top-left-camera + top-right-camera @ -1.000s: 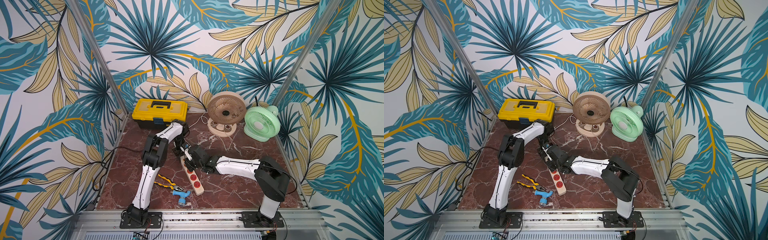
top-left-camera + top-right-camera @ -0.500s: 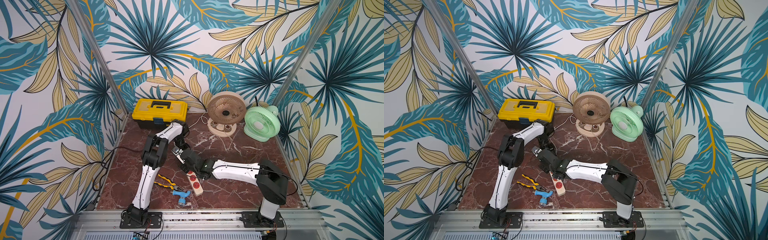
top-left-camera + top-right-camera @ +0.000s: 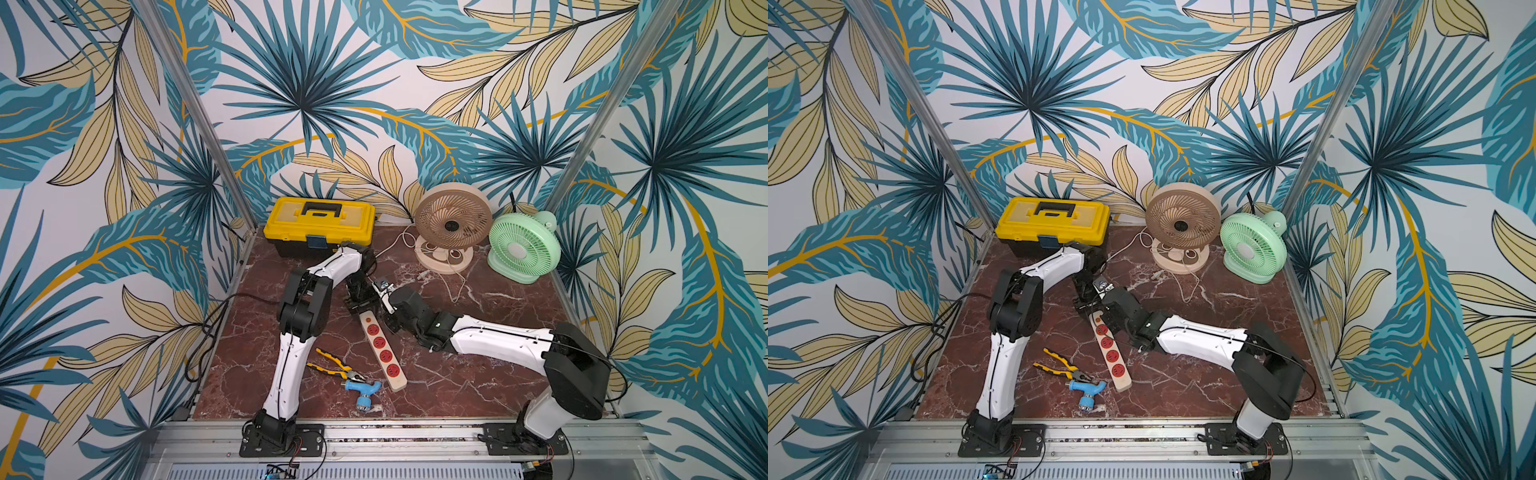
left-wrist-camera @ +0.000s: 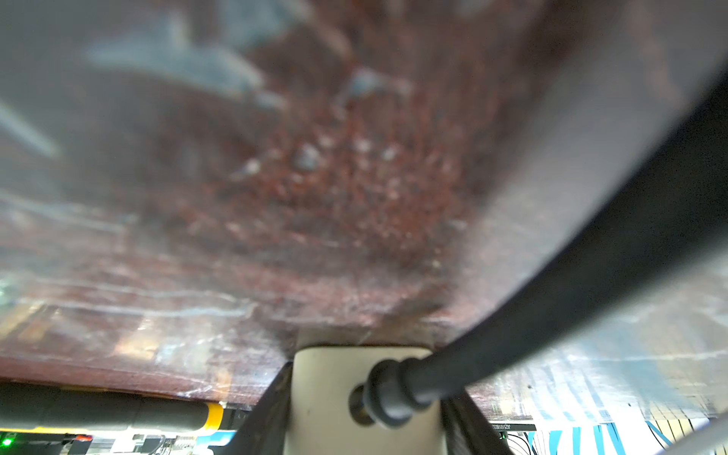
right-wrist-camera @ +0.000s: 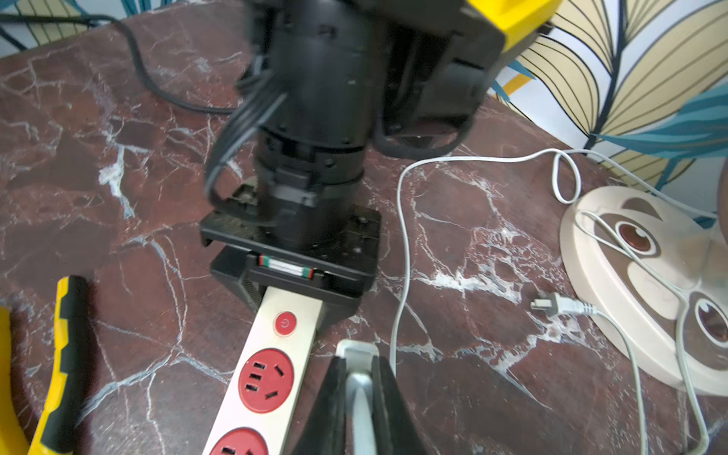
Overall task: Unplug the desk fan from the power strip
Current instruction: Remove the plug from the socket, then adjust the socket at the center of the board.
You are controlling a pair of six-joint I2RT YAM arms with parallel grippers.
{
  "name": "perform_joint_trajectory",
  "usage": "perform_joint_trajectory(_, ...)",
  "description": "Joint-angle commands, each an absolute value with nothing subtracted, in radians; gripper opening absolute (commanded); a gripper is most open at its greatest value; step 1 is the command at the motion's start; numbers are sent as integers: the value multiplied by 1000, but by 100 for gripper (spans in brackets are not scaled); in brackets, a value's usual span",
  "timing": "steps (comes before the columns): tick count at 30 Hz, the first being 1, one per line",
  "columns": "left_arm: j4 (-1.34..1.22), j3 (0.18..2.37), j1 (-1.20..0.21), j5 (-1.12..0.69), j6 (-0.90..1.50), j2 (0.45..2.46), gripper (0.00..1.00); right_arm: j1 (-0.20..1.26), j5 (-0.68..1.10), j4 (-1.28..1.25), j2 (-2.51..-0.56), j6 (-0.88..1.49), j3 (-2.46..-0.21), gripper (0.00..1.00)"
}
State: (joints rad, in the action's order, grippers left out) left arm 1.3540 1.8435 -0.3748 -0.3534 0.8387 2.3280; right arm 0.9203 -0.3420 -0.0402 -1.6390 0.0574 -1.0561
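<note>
Right end effector (image 5: 356, 354) swung back beside the power strip (image 3: 384, 356), clenched, holding a white plug; left end effector (image 5: 289, 285) grips its button end. Sockets (image 3: 1112, 356) bare: unplugging looks done; release next.

Two fans (image 3: 451, 224) (image 3: 521, 247), one toolbox (image 3: 320, 220), one power strip (image 3: 382, 353), one pliers (image 3: 332, 368), one tap (image 3: 361, 388)

Cream power strip (image 3: 382, 353): four red sockets, all unoccupied, flat on worktop (image 3: 478, 374), diagonal, orange button at far end. Beige desk fan (image 3: 451, 226) upright at back; white plug (image 5: 547, 305) loose beside base.
</note>
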Motion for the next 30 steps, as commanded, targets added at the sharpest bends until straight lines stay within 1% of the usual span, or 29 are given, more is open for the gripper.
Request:
perform_joint_trajectory(1,1149,1779,-354,-220,842,2423,0,894,-299,-79,-1595,130,-1014,0)
perform_joint_trajectory(5,1077,1744,-353,-261,835,2396,0,851,-271,-79,-1572,168,-994,0)
perform_joint_trajectory(6,1064,1739,-353,-264,833,2362,0,840,-265,-81,-1569,178,-991,0)
perform_joint_trajectory(12,1009,1709,-340,-278,821,2304,0,795,-212,-103,-1566,224,-971,0)
perform_joint_trajectory(14,992,1700,-341,-271,810,2282,11,772,-202,-109,-1566,233,-968,0)
perform_joint_trajectory(20,1012,1706,-344,-198,774,2233,16,727,-147,-121,-1586,258,-985,0)
perform_joint_trajectory(24,1093,1766,-366,-90,734,2226,20,698,-103,-130,-1609,275,-1006,0)
perform_joint_trajectory(26,1095,1771,-376,-65,709,2209,23,683,-85,-130,-1630,280,-1029,0)
perform_joint_trajectory(30,1097,1773,-403,-4,688,2167,26,640,-26,-123,-1697,300,-1094,0)
